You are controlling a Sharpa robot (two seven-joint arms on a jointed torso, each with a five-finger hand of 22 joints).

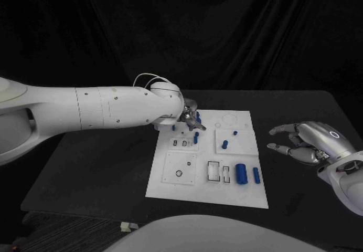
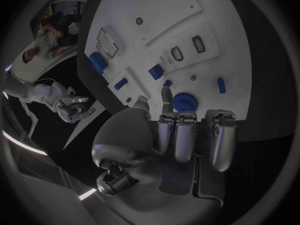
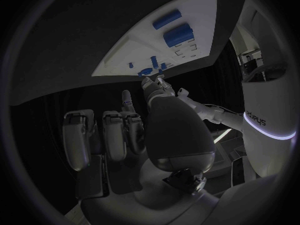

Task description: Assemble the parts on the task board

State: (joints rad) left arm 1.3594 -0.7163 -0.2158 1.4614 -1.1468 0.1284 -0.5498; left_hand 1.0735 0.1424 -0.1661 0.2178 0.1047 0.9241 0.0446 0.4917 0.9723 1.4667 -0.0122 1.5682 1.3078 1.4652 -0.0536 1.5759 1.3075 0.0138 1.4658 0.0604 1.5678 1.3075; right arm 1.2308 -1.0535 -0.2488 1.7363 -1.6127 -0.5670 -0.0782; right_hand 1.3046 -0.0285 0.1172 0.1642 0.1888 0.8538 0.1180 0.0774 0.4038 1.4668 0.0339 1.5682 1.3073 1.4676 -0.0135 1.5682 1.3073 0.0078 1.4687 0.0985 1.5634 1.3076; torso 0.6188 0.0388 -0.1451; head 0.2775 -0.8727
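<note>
- Head view: left hand (image 1: 188, 116) over the white board's (image 1: 208, 191) far edge, holding nothing yet; grasping a blue part (image 2: 185, 102) seems next.
- Right hand (image 1: 306, 142) beside the board, fingers apart, holding nothing.

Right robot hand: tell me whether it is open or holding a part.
Open. The right robot hand hovers over the black table beside the task board, fingers apart, with nothing in them.
</note>
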